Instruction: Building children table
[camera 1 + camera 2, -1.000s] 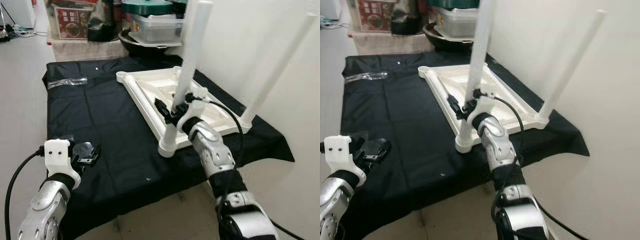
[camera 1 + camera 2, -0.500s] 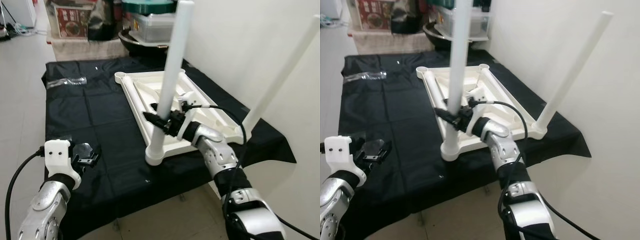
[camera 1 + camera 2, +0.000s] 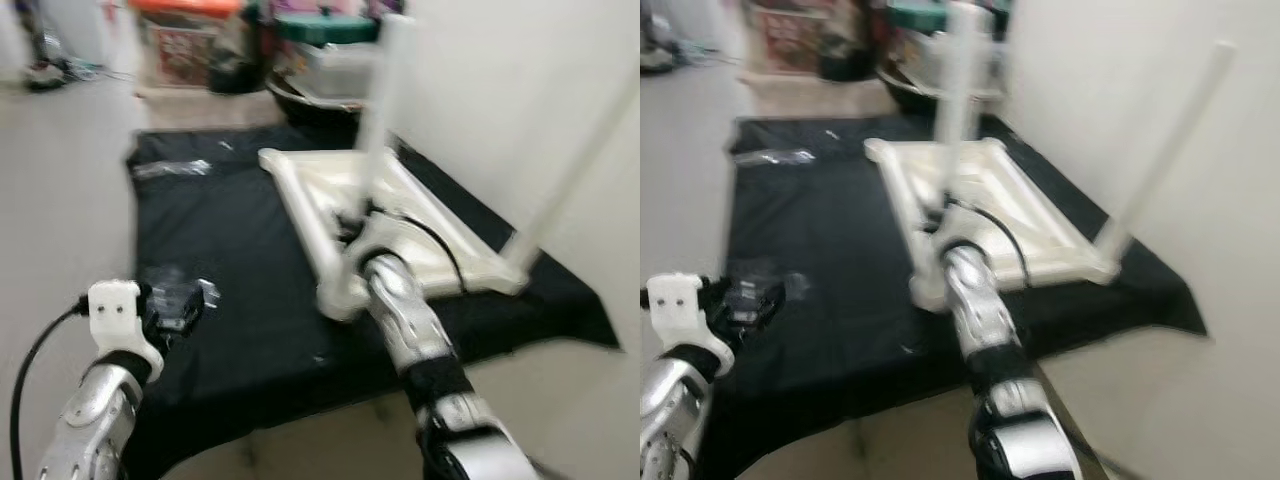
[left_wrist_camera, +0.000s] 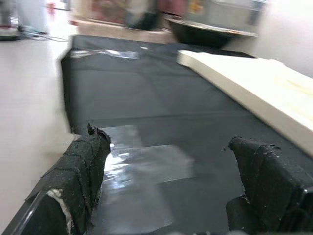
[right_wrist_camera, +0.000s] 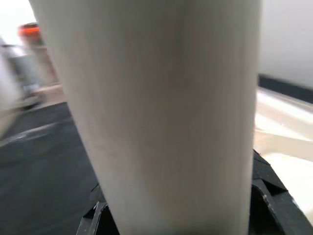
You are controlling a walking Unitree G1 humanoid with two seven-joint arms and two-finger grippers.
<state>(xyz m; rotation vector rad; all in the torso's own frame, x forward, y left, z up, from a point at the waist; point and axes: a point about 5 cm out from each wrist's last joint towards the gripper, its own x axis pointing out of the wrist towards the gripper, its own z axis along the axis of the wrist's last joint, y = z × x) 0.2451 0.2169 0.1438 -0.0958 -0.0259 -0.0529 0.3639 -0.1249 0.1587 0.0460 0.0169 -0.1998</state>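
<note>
My right gripper (image 3: pixel 362 222) clamps the near white round plastic leg (image 3: pixel 378 120), which stands upright at the near corner of the upturned white table top (image 3: pixel 440 232) on the black cloth (image 3: pixel 230 250); my left gripper (image 4: pixel 171 181) hovers wide open over a clear plastic bag (image 4: pixel 142 166) near the cloth's edge.

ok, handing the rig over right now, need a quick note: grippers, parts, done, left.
Right gripper: shut on the near table leg, low on it, by its corner socket.
Left gripper: open, hovering over a clear plastic bag on the black cloth.
Tabletop: upside down on the cloth.
Done: two legs standing, far leg at the wall-side corner.
Left: other corners bare. Views are blurred.
</note>
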